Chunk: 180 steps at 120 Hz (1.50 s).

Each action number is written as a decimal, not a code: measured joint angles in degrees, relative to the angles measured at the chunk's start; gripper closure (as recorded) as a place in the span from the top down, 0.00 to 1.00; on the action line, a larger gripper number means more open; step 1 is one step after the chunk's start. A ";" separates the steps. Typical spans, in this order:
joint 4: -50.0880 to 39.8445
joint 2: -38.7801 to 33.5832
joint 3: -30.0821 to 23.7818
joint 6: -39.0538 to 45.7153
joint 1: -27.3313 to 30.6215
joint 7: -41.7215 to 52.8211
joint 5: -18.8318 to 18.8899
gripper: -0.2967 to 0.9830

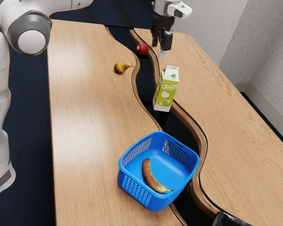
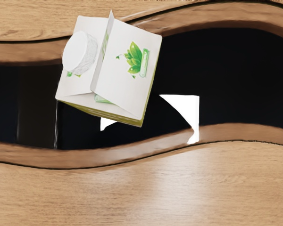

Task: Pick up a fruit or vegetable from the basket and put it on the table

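In the exterior view, you have the gripper (image 1: 159,48) in the upper part of the frame, right of centre, pointing down above the tabletop (image 1: 87,110). Its jaws stand apart, with open space between them. The arm's base (image 1: 1,181) is at the lower left of the frame, and a large rounded link (image 1: 30,35) is at the upper left.

The banana (image 1: 152,177), your fruit in the basket, lies on the floor of the blue basket (image 1: 137,194), in the lower middle of the frame. It is curved, yellow-brown, and its thin end points toward the lower right. The basket is upright, partly over wood and partly over the dark winding channel (image 1: 145,84) that runs through the tabletop.

You also have a pear (image 1: 120,68) lying on the wood in the upper middle, narrow end toward the exterior view's right. A red apple (image 1: 142,48) is just beyond it, up and to the right, at the channel. The green and white carton (image 1: 165,93) stands upright at the channel, right of centre, between the gripper and the basket in the frame.

In the wrist view you look down on the carton's white top, with its round cap (image 2: 79,52) and green leaf print, at the upper left of the frame.
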 joint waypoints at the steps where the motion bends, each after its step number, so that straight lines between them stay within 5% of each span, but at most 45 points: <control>1: 0.00 0.00 0.00 0.03 0.00 0.04 0.00 0.77; 21: 6.28 -2.03 -0.03 -1.46 1.26 0.79 -0.98 0.77; 40: 9.05 -2.70 -22.94 -6.22 11.48 1.44 -0.49 0.77; 48: 8.99 -0.35 -31.06 -6.22 6.01 1.62 0.29 0.77; 55: 8.96 0.78 -33.50 -6.12 -0.26 1.78 0.72 0.76; 63: 9.07 0.68 -35.91 -6.03 -0.58 1.98 1.29 0.76; 120: -27.38 -9.26 -37.63 17.54 0.08 11.06 4.74 0.77; 180: -34.36 -9.49 -39.75 27.96 -0.23 20.06 4.56 0.77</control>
